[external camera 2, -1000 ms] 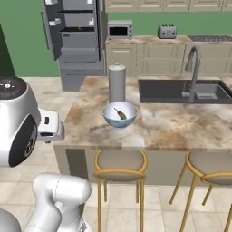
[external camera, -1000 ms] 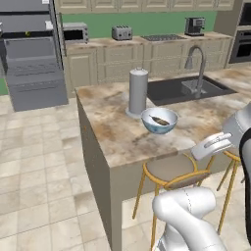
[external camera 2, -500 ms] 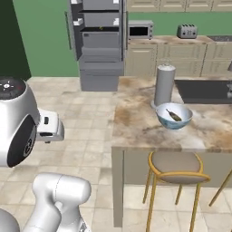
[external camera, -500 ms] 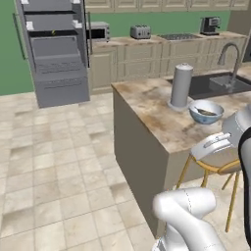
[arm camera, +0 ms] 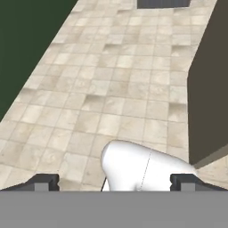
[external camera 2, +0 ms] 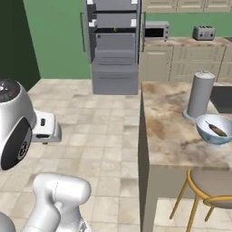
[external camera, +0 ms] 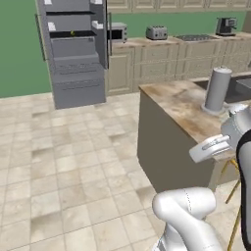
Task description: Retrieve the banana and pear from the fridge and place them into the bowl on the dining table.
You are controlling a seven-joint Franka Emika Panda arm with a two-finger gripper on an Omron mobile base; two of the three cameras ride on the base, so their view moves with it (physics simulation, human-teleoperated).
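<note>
- The gripper (arm camera: pixel 114 182) has its jaws spread fully apart and holds nothing; it looks down at bare floor tiles, evidently carried in a travel pose, free for the next pick.
- The bowl (external camera 2: pixel 215 129) sits on the table (external camera 2: pixel 167 131) near its left end, just beside the steel canister (external camera 2: pixel 200 94), which stands toward the far edge.
- The banana (external camera 2: pixel 216 129) lies inside the bowl, so that half of the task reads as done.
- The fridge (external camera 2: pixel 114 45) stands against the far wall with its doors open, giving access to the shelves.
- A small yellow-green item, probably the pear (external camera: pixel 72 33), rests on an upper shelf; it is too small to confirm.
- Judgement: the base faces the fridge to fetch the pear.
</note>
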